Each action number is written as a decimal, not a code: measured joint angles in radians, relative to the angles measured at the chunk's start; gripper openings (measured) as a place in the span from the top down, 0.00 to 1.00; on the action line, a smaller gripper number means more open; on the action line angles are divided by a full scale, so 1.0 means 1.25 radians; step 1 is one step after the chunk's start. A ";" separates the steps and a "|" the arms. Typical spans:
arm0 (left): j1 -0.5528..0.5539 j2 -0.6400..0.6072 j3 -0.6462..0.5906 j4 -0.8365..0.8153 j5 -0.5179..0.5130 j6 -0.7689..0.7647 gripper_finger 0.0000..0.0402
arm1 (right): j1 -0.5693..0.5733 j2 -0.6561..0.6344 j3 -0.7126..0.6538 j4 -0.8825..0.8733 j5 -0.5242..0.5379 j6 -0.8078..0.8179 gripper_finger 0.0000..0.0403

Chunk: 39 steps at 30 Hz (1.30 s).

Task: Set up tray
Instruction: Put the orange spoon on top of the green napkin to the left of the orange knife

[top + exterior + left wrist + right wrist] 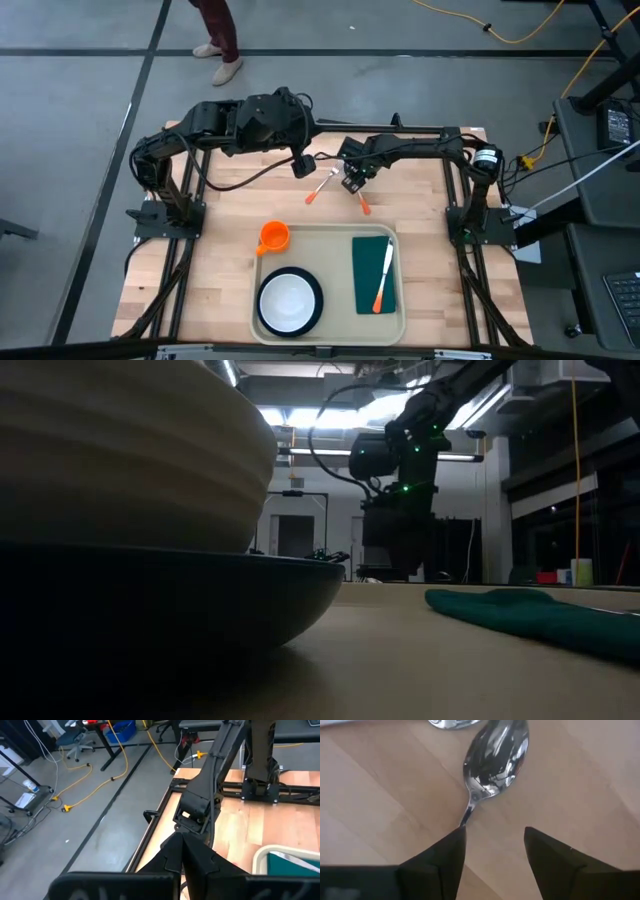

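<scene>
- While the right pincer [492, 847] is held low over the bare wood of the tabletop [200, 260], its two dark fingers are spread apart and nothing is gripped between them.
- A spoon [492, 762] is seen lying flat on the wood just ahead of those fingers; its shiny bowl points away from the pincer, and its thin neck runs down to the tip of one finger [445, 855], where it passes out of sight.
- In the high view, two orange-handled utensils are seen on the wood beside that pincer: one [320, 187] towards the left arm, the other [362, 204] just under the right pincer [352, 183].
- The left pincer [182, 862] is shut, with its fingers pressed together and nothing held; it is raised above the far part of the tabletop, near the right arm.
- The tray [330, 240] is placed at the near edge of the tabletop, around the middle, well apart from both pincers.
- On the tray, an orange cup [273, 236] is set at the far left corner, and a white bowl on a dark plate [290, 302] sits in front of it.
- A dark green napkin [373, 275] is laid on the right side of the tray, and an orange-handled knife [383, 280] is rested on it lengthwise.
- A person's legs and shoes [220, 50] are seen on the floor beyond the tabletop.
</scene>
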<state>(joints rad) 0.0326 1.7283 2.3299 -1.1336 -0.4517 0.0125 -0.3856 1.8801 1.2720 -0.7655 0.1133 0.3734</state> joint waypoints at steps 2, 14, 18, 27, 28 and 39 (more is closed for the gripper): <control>0.000 0.000 0.000 0.000 0.000 0.007 0.99 | -0.002 0.001 -0.006 0.016 -0.031 0.014 0.49; 0.000 0.000 0.000 0.000 0.000 0.008 0.99 | -0.002 0.001 -0.006 0.054 -0.051 0.076 0.49; 0.000 0.000 0.000 0.000 0.000 0.008 0.99 | 0.003 0.024 -0.006 0.066 -0.055 0.093 0.49; 0.000 0.000 0.000 0.000 0.000 0.008 0.99 | 0.019 0.081 -0.003 0.073 -0.058 0.087 0.50; 0.000 0.000 0.000 0.000 0.001 0.008 0.99 | 0.019 0.084 -0.003 0.072 -0.056 0.080 0.51; 0.000 0.001 0.000 0.000 0.028 0.013 0.99 | 0.018 0.088 -0.003 0.065 -0.067 0.047 0.95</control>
<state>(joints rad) 0.0326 1.7289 2.3299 -1.1337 -0.4164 0.0286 -0.3634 1.9900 1.2682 -0.6840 0.0301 0.4317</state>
